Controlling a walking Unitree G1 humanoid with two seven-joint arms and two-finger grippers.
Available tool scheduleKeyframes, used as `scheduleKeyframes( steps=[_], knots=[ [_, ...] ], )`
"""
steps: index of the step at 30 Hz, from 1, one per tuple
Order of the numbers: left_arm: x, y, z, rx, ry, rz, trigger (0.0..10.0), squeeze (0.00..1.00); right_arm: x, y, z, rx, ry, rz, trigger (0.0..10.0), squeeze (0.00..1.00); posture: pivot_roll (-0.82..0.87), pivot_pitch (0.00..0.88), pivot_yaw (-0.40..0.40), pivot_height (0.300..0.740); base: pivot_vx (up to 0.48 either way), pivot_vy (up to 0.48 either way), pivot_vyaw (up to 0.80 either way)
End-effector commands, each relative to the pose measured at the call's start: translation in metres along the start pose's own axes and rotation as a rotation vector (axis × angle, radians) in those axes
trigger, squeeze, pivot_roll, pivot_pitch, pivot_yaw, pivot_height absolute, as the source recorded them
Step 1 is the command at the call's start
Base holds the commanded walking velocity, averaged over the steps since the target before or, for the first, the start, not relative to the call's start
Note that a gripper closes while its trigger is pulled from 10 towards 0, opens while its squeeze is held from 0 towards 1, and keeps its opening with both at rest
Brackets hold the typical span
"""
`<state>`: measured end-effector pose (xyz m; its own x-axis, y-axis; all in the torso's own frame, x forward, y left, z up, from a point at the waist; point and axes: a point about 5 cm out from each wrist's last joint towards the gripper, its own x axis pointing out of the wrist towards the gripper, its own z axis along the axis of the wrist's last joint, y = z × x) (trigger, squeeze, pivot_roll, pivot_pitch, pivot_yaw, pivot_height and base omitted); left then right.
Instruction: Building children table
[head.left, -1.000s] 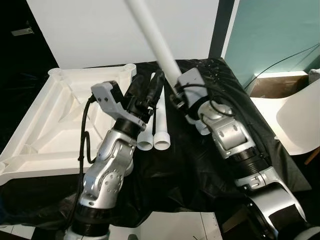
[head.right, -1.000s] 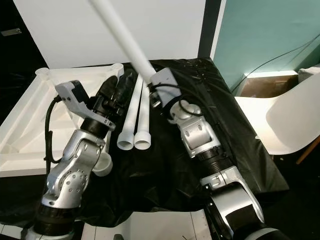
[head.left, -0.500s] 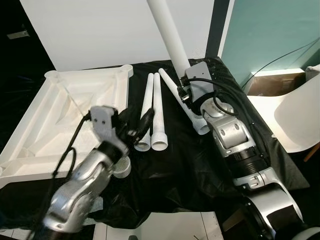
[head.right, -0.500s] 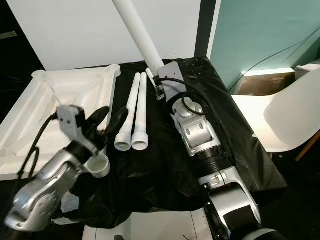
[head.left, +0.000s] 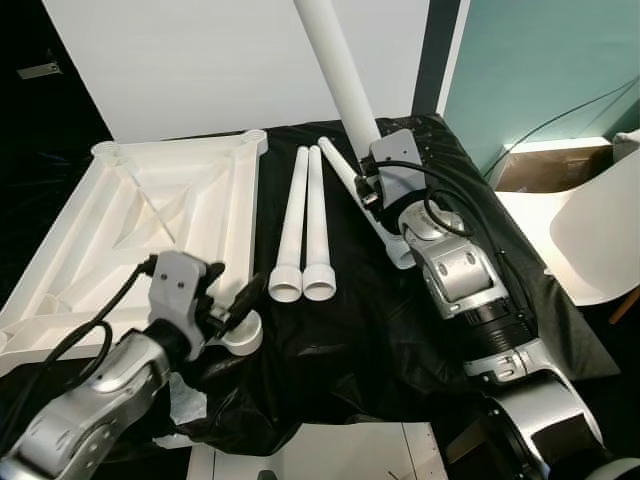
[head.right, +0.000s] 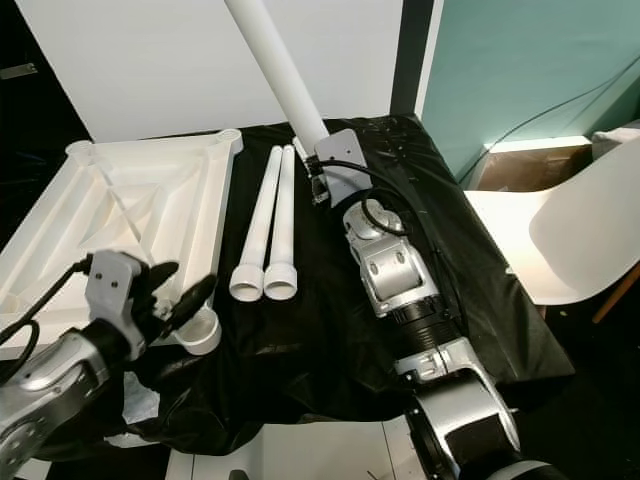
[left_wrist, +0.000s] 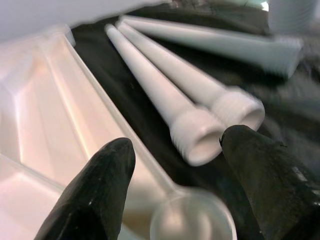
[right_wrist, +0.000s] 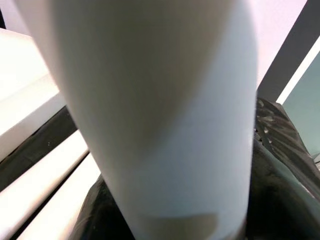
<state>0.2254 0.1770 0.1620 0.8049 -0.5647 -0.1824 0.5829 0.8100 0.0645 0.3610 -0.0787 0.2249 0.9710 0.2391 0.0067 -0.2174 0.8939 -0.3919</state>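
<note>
Nearest, the left gripper (head.left: 240, 305) hovers with jaws spread over the near right corner socket (head.left: 243, 336) of the upturned white tabletop (head.left: 120, 230), which lies at the left on the black cloth (head.left: 360, 330). Just right of it lie two white table legs (head.left: 303, 220) side by side. Farther right, the right gripper (head.left: 372, 172) pinches a raised table leg (head.left: 336, 70) slanting up, above another leg (head.left: 362, 208) lying flat.
</note>
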Motion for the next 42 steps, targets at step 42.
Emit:
scheduleKeyframes(
  steps=[42],
  knots=[
    [0.005,0.018,-0.034,0.1,0.116,-0.538,10.0,0.2,-0.002,-0.001,0.01,0.022,-0.039,-0.049,10.0,0.0,-0.05,0.0,0.049,0.74,0.0,0.0,0.0]
  ],
)
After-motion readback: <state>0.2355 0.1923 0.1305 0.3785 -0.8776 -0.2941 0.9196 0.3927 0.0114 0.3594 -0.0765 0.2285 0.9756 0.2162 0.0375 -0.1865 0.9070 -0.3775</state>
